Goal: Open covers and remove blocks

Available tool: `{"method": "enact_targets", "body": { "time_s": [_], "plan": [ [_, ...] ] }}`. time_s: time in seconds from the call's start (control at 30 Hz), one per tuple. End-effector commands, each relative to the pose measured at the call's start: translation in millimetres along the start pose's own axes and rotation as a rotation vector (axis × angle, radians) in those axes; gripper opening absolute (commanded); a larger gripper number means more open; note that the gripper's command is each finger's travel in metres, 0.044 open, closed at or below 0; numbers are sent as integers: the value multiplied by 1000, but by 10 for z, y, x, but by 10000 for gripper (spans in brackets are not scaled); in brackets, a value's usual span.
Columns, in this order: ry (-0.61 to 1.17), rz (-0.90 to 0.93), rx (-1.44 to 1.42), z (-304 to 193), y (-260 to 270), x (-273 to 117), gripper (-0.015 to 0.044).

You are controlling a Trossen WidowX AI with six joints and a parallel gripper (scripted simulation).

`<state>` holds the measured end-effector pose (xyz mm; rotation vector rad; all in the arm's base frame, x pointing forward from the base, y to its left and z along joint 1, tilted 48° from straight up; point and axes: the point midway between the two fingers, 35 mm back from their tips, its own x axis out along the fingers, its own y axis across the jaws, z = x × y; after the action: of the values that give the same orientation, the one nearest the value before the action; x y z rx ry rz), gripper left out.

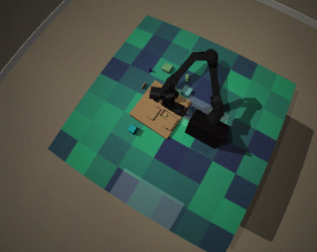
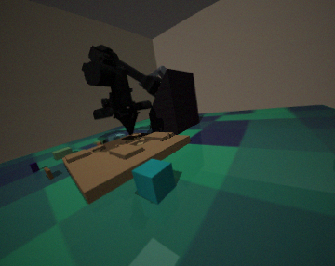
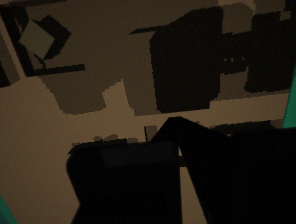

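The tan puzzle board [image 1: 141, 110] [image 2: 88, 186] lies flat, with raised covers on it, one cover [image 2: 127, 151] near its middle and another cover [image 2: 158, 136] towards the arm base. A small pale block [image 1: 165, 115] [image 3: 36, 40] shows turned in a dark-edged opening. How far each cover is open I cannot tell. A teal cube [image 1: 132, 129] [image 2: 154, 179] rests on the table beside the board. My gripper [image 2: 131, 134] [image 3: 174, 123] is shut and empty, pointing down with its tips close to the board's top. The arm and its shadow hide part of the board.
A yellow-green block [image 1: 167, 68] [image 2: 62, 152], a small green piece [image 1: 187, 77], a light blue block [image 1: 187, 92], an orange piece [image 1: 143, 85] [image 2: 48, 173] and a dark purple piece [image 1: 151, 70] [image 2: 34, 167] lie off the board. The black arm base [image 1: 208, 129] [image 2: 177, 99] stands close beside the board.
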<state>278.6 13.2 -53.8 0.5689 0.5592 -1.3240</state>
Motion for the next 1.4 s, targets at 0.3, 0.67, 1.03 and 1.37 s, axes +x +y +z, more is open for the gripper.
{"method": "enact_targets", "body": {
  "time_s": [0.3,0.67,1.03,1.37],
  "plan": [
    [6,4,10,18,13,-183,0],
    [8,3,-272,-94,-158,-246,0],
    [13,10,-1181,-358,-709,-334,0],
    [6,7,-1563,-408,-946,-346,0]
  ]
}}
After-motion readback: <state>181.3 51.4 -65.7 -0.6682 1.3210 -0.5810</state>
